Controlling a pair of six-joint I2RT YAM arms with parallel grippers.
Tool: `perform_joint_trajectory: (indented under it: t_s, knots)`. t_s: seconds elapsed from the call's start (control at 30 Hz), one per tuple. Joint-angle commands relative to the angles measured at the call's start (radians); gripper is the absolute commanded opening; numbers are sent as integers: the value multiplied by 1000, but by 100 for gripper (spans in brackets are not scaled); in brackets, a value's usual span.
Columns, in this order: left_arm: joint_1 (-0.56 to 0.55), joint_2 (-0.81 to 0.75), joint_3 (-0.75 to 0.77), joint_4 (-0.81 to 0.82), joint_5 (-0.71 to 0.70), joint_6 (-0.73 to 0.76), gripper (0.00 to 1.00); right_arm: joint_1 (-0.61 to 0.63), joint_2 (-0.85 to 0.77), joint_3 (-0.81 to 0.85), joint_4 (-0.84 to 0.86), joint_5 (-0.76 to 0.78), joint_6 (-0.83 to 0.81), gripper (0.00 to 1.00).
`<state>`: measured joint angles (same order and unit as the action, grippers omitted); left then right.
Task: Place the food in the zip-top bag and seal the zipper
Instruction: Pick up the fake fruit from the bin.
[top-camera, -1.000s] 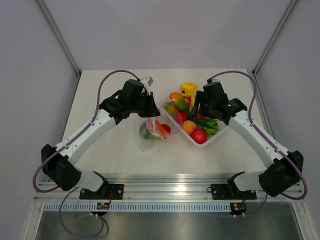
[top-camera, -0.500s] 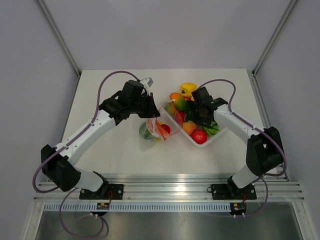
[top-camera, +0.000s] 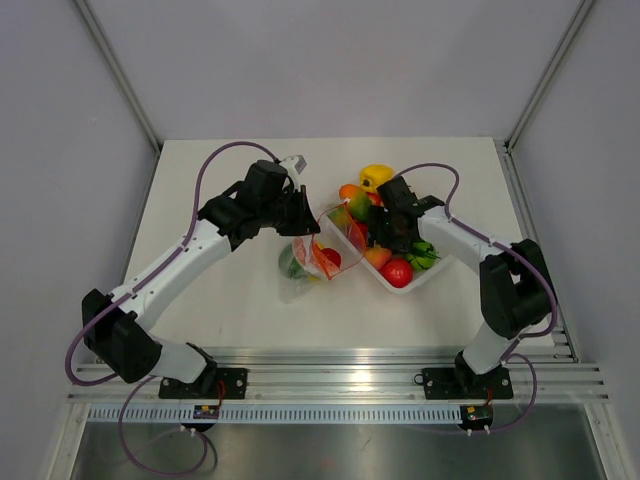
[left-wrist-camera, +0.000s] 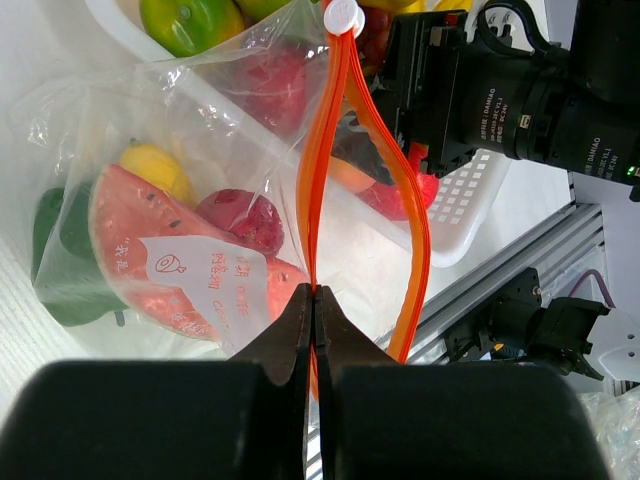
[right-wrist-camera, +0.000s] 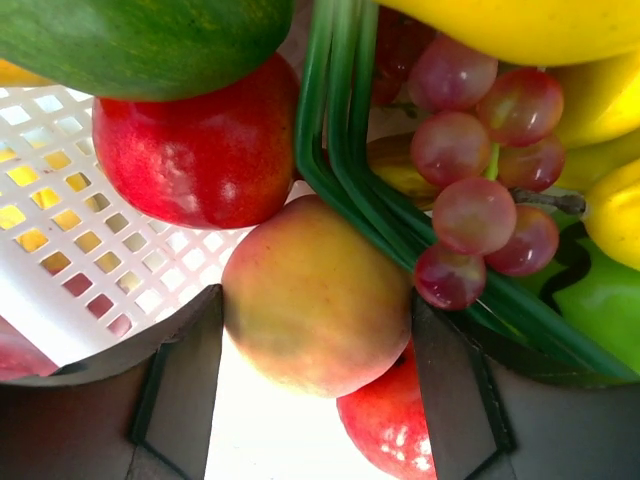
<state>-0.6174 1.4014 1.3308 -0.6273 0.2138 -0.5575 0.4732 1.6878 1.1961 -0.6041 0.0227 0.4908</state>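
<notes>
The left gripper's (left-wrist-camera: 313, 312) fingers are clamped flat together on the orange-red zipper (left-wrist-camera: 322, 150), pinching one lip of the zip-top bag (left-wrist-camera: 120, 120). The bag's mouth gapes open, and a watermelon slice (left-wrist-camera: 140, 250) lies inside. The right gripper (right-wrist-camera: 317, 345) grasps a peach (right-wrist-camera: 315, 290), a finger against each flank. The peach lies in the white tray (right-wrist-camera: 60, 250) beside a red apple (right-wrist-camera: 200, 150) and grapes (right-wrist-camera: 470, 150).

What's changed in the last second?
The right gripper came down over the tray to a peach, jaws now either side of it; whether they grip is unclear. The left gripper stayed shut on the zipper, the bag unmoved.
</notes>
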Motion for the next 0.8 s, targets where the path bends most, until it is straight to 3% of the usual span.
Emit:
perform_joint_trajectory:
  t_s: [0.0,0.07,0.2,0.43,0.77]
  knots:
    - [4,-36,5,32,25,18,0,4,-60,33,-3,2,-12,56]
    - [4,-36,4,32,25,18,0,4,-101,40,-26,22,-15,46]
    - [4,-33,4,35,27,16,0,4,-170,54,-57,46,-17,41]
    - [4,-27,7,38,25,16,0,4,-273,75,-105,68,-11,39]
    - [4,-2,39,18,27,41,0,33,-399,243,-178,0,-3,39]
